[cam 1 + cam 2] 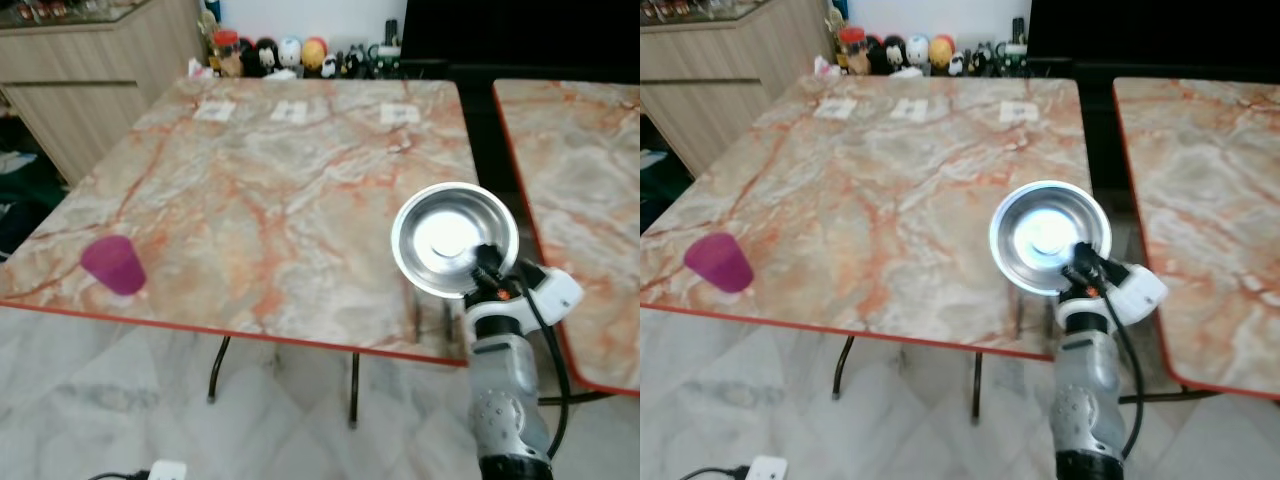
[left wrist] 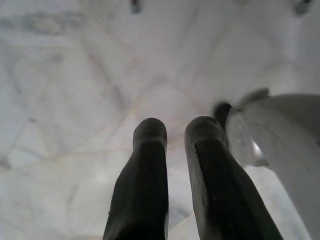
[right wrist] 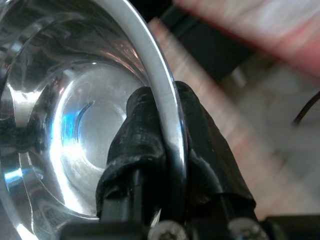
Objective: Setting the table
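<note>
Steel bowl [image 1: 455, 238], round and shiny, is pinched at its rim by the right gripper [image 3: 165, 125] over the near right corner of the marble table [image 1: 270, 190]. Purple cup [image 1: 113, 264] sits at that table's near left edge. Left gripper [image 2: 175, 150] hangs over pale floor, fingers narrowly apart.

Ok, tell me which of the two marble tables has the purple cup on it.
The left table, the large one straight ahead. The purple cup stands near its front left corner. The right table, across the gap, carries no cup.
</note>
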### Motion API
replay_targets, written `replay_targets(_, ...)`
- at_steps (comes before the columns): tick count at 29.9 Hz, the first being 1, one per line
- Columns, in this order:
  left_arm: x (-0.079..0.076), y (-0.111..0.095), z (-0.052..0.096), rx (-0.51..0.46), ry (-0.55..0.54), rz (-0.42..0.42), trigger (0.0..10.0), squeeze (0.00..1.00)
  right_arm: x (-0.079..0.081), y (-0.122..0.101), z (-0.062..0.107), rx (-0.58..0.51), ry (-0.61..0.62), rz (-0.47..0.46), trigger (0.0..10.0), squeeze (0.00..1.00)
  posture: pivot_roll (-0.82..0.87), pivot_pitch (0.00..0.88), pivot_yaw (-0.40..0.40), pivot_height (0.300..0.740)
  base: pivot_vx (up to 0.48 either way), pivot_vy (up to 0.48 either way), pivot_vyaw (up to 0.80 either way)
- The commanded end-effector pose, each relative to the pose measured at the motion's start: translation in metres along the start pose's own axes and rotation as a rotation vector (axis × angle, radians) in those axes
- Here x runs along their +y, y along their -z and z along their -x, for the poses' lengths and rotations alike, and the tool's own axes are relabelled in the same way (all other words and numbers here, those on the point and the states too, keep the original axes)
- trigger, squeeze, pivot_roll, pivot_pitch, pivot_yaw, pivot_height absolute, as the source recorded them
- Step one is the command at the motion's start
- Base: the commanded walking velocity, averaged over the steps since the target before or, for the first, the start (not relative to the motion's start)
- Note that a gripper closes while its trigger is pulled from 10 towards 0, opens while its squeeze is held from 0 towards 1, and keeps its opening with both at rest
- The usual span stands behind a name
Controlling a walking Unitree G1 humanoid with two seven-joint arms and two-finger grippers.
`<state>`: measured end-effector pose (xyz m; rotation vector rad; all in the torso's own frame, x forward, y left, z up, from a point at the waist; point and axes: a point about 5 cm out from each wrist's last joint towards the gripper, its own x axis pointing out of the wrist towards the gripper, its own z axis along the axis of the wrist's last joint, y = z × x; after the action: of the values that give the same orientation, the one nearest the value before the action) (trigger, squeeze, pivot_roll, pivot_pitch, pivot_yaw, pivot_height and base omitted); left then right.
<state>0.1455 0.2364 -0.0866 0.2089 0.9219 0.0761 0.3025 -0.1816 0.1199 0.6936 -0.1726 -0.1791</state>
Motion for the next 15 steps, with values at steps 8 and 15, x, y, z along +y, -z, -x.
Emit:
replay_targets(8, 0.007, 0.006, 0.002, 0.026, -0.015, -0.007, 10.0, 0.00, 0.002, -0.003, -0.001, -0.025, 0.022, -0.025, 10.0, 0.00, -0.10, 0.091, 0.030, 0.740, 0.000, -0.459, -0.54)
replay_targets(15, 0.005, 0.005, 0.001, 0.020, -0.008, -0.007, 10.0, 0.00, -0.001, -0.010, -0.002, -0.062, 0.030, -0.011, 10.0, 0.00, -0.11, 0.083, 0.031, 0.740, 0.000, -0.454, 0.00)
